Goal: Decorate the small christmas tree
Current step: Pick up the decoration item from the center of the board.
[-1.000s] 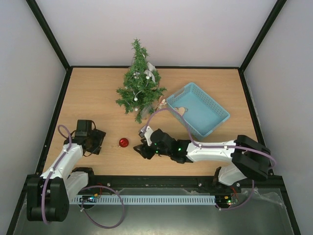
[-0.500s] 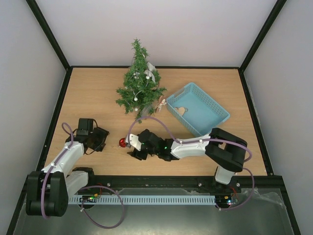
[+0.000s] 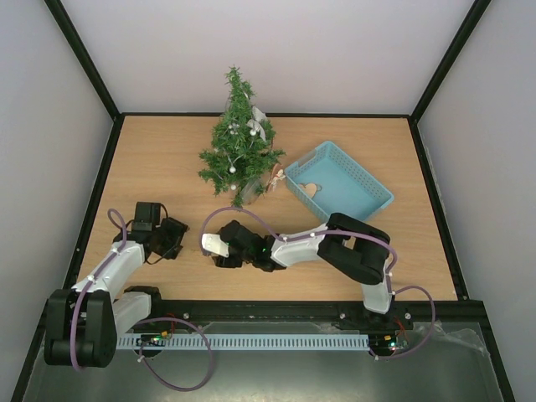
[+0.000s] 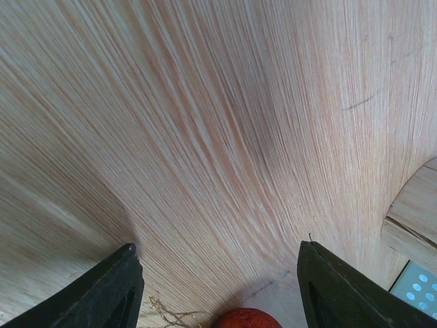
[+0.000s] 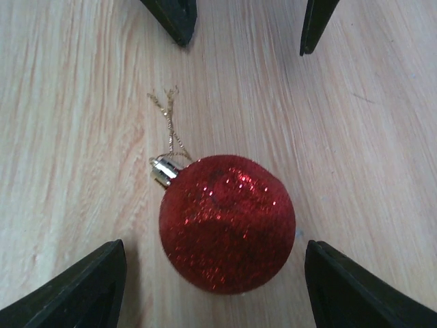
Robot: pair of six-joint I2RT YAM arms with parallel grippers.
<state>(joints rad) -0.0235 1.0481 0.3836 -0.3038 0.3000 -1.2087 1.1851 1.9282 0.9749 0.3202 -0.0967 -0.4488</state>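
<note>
The small christmas tree [image 3: 239, 142] stands at the back of the table with silver balls and a silver bow on it. A red glitter ball [image 5: 227, 222] with a silver cap and gold string lies on the wood. My right gripper [image 5: 215, 247] is open, one finger on each side of the ball, not touching it. In the top view the right gripper [image 3: 213, 244] covers the ball. My left gripper [image 3: 172, 239] faces it from the left, open and holding nothing. In the left wrist view the left gripper [image 4: 217, 247] has the ball [image 4: 246, 319] at the bottom edge.
A light blue basket [image 3: 364, 201] sits to the right of the tree with a pale ornament [image 3: 310, 189] inside. Another small ornament [image 3: 275, 176] lies between tree and basket. Black frame rails border the table.
My right arm has swung left from the table's middle to the red ball, opening wider, and now covers it from above. The left gripper has narrowed a little and barely moved.
</note>
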